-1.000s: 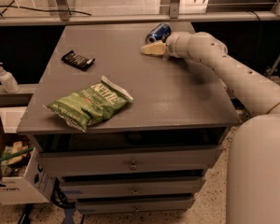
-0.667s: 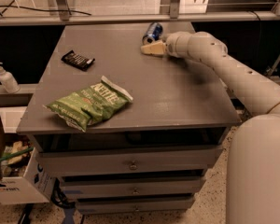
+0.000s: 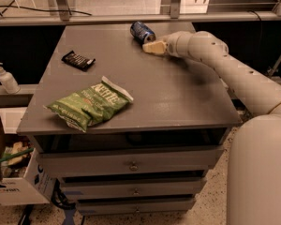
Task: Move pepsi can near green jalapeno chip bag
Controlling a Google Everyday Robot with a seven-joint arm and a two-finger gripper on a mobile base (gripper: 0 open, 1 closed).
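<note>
The pepsi can (image 3: 142, 32), blue with silver ends, lies on its side at the far middle of the grey table (image 3: 178, 97). My gripper (image 3: 152, 47) is low over the table just to the right of and nearer than the can, and holds nothing. The white arm reaches in from the right. The green jalapeno chip bag (image 3: 89, 104), crinkled with white lettering, lies flat near the table's front left, well apart from the can.
A small flat black packet (image 3: 78, 60) lies at the table's left. Drawers (image 3: 133, 165) sit below the tabletop. A soap bottle (image 3: 6, 78) stands on a shelf at the left, above a cardboard box (image 3: 14, 191) on the floor.
The can has moved left along the far part of the table, away from the gripper. The gripper and arm have hardly moved.
</note>
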